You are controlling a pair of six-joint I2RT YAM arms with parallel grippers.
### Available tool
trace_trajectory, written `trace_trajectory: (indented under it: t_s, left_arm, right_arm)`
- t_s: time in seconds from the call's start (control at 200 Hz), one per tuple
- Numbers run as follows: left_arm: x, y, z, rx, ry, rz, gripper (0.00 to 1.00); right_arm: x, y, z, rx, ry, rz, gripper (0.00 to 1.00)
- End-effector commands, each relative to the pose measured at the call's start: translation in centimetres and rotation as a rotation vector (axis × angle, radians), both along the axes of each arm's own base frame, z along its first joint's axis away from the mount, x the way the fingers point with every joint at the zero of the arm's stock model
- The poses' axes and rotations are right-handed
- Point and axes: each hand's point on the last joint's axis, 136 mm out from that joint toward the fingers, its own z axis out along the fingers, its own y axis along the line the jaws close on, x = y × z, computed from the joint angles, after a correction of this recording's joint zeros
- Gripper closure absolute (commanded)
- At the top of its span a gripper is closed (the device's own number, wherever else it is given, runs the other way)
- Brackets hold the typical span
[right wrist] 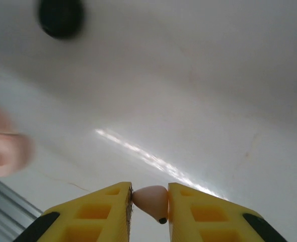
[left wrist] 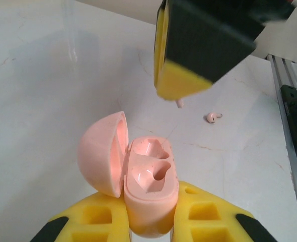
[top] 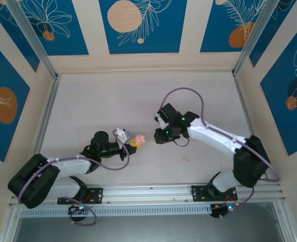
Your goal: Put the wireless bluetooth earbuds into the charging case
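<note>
L gripper [left wrist: 151,214] was clamped on the open pink charging case [left wrist: 149,174] mid-table, R gripper [right wrist: 149,212] just right of it pinched a pink earbud [right wrist: 149,197], w/ a 2nd earbud [left wrist: 213,117] lying loose on the table [top: 113,101] further right & nearer.

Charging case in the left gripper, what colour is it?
The charging case is pale pink, lid and base alike; it shows best in the left wrist view.

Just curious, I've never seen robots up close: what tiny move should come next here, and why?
Probably bring the right tool over the open pink case and lower it. It pinches a pink earbud, while the left tool holds the case nearby with both sockets empty.
</note>
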Motion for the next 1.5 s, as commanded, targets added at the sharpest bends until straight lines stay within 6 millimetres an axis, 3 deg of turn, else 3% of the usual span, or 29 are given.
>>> trace_trajectory:
  t_s: [0.0, 0.155, 0.305, 0.99, 1.31, 1.49]
  left_arm:
    - [-0.5, -1.1, 2.4, -0.092, -0.06, -0.054, 0.89]
    - [-0.3, -1.6, 2.9, -0.115, -0.06, -0.072, 0.89]
    - [-0.4, -2.0, 3.7, -0.158, -0.055, -0.091, 0.89]
    - [-0.4, -2.5, 5.1, -0.217, -0.049, -0.121, 0.88]
    - [-0.3, -2.4, 4.7, -0.208, -0.035, -0.109, 0.89]
    - [-0.1, -2.5, 5.5, -0.259, -0.007, -0.104, 0.89]
  right_arm:
    - [0.8, 2.6, 4.6, 0.246, -0.143, 0.042, 0.75]
    - [0.0, 3.7, 7.9, 0.405, -0.235, 0.118, 0.75]
    - [-0.5, 4.6, 8.9, 0.476, -0.267, 0.167, 0.75]
    - [-1.7, 7.8, 7.5, 0.418, -0.261, 0.313, 0.75]
    - [-1.6, 7.7, 9.7, 0.453, -0.348, 0.311, 0.75]
    - [-1.5, 8.0, 9.2, 0.445, -0.369, 0.312, 0.75]
